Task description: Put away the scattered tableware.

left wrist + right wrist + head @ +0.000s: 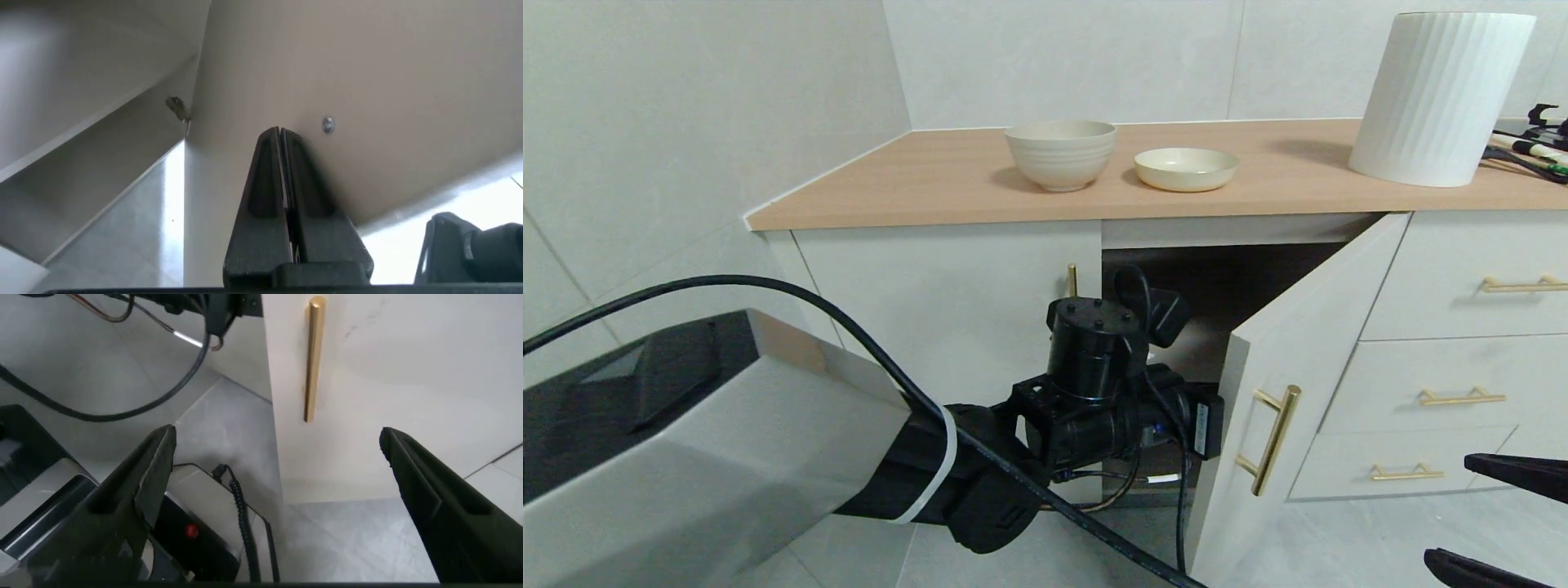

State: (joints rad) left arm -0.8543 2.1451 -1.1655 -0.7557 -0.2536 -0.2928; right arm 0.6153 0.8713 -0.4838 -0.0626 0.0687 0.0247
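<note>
Just behind the cabinet door (1298, 343) sits the left hand (280, 135), pinched closed.

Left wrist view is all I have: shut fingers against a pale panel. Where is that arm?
Observer: The left gripper reaches into the cupboard opening, behind its door, which is swung open.
Operator: Where is the tableware?
Observer: A bowl and a dish sit side by side, apart, on the counter above that cupboard.
Operator: And the other arm?
Observer: The right gripper is open, held low in front of the door's outer face, near its gold handle.
</note>
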